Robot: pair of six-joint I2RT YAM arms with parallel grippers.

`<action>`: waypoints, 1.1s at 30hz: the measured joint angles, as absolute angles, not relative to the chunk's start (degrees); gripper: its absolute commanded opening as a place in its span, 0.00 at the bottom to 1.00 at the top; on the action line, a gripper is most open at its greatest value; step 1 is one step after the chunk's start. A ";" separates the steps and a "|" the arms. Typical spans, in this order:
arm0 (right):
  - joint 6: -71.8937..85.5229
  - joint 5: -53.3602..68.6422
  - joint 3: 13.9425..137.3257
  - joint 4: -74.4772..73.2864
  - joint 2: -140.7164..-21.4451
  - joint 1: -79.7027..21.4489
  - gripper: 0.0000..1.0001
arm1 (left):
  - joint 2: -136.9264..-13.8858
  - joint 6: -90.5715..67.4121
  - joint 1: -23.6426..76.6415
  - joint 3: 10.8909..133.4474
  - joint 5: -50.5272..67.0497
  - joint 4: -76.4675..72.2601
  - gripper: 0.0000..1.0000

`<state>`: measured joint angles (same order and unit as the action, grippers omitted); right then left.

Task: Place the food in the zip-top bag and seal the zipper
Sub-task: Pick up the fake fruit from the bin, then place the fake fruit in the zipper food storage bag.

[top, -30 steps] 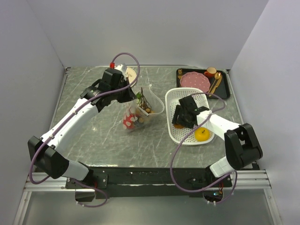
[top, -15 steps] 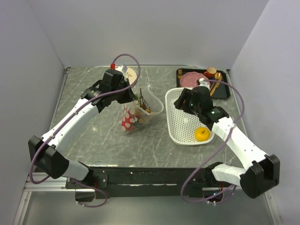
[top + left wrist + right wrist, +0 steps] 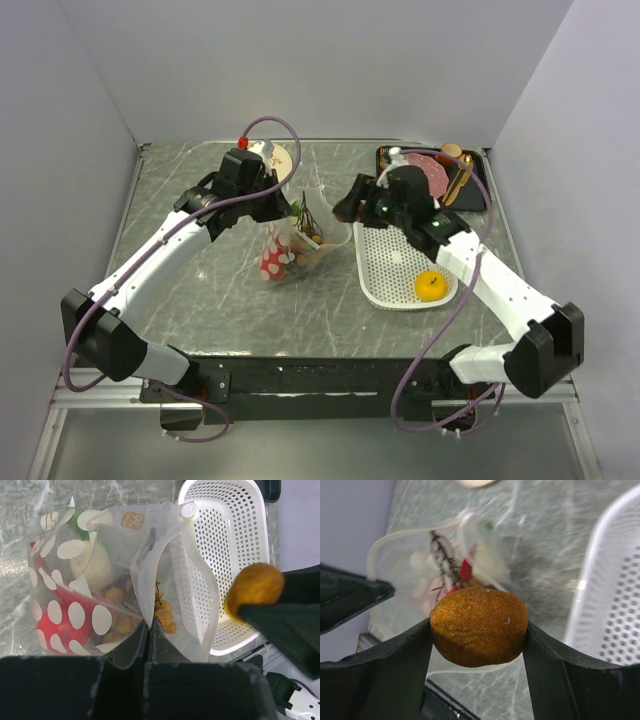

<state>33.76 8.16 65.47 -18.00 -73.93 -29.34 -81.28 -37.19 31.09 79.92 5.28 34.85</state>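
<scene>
The clear dotted zip-top bag stands on the table with its mouth open, the white zipper strip curving round the rim. Inside are red pieces, a white-and-green vegetable and brown nuts. My left gripper is shut on the bag's near mouth edge and holds it up; it also shows in the top view. My right gripper is shut on the brown oval and holds it in the air just right of the bag mouth. The yellow round fruit lies in the white basket.
The white perforated basket lies right of the bag, close to it. A black tray with a pink plate and utensils sits at the back right. A round pale object lies behind the left arm.
My right gripper has lifted the brown oval out of the basket and carried it left and back to beside the bag mouth. The left gripper has kept holding the bag edge.
</scene>
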 measured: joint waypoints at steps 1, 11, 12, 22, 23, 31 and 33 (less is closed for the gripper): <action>33.56 8.69 66.04 -17.72 -74.96 -30.33 0.46 | -81.28 -37.19 31.09 79.83 5.28 34.83 0.01; 31.48 12.99 68.47 -18.81 -83.00 -33.80 0.67 | -81.30 -37.17 31.09 79.35 5.48 34.52 0.01; 31.07 13.17 68.93 -19.31 -83.94 -33.89 0.69 | -81.30 -37.17 31.09 79.35 5.61 34.52 0.01; 27.59 8.95 69.30 -23.05 -83.66 -34.00 0.95 | -81.49 -37.12 31.09 79.35 6.00 34.50 0.01; 27.33 7.73 68.95 -23.20 -82.50 -34.00 0.96 | -81.49 -37.12 31.09 79.35 6.00 34.52 0.01; 28.45 -3.01 65.98 -25.41 -71.13 -32.56 1.00 | -80.99 -37.32 31.09 78.50 3.73 33.61 0.01; 29.76 -5.98 64.34 -26.61 -69.67 -30.04 1.00 | -79.92 -37.32 31.07 77.41 3.07 33.21 0.01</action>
